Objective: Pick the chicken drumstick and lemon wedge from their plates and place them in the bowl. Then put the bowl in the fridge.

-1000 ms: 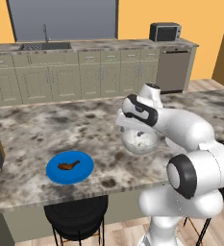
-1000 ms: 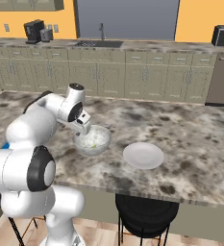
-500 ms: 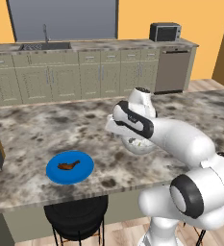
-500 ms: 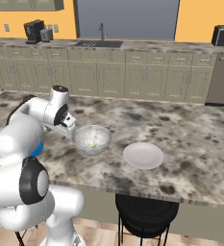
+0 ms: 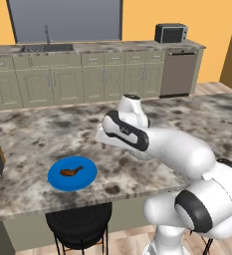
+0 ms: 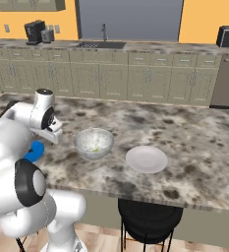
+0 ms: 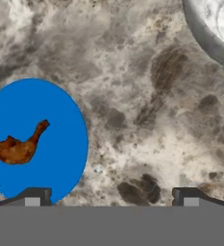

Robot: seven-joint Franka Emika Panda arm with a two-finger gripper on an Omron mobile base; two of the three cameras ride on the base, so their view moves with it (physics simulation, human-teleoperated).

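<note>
Gripper (image 7: 108, 197) spread wide, nothing between the fingertips (image 7: 34, 196), hanging above bare marbled counter (image 7: 147, 120) between blue plate and bowl.

Chicken drumstick (image 5: 70, 172) lying on blue plate (image 5: 85, 179), near the middle, thick end toward the left of the left base view, thin end to the right. Blue plate flat on the counter's near left part, close to the front edge. Seen from the hand camera: drumstick (image 7: 19, 146) ahead of and slightly left of the left fingertip, plate (image 7: 56, 120) reaching down to that fingertip.

Bowl (image 6: 94, 142) upright on the counter right of the arm, a small yellow-green lemon wedge (image 6: 95, 149) resting on its bottom (small and a little blurred). Bowl rim (image 7: 200, 38) at the far right corner of the hand view.

Pale plate (image 6: 146, 159) just right of the bowl, apart from it, bare.

Black stool (image 6: 150, 220) tucked under the counter's near edge, below the pale plate. Sink (image 6: 100, 45) and coffee maker (image 6: 35, 31) on the far counter against the wall.
</note>
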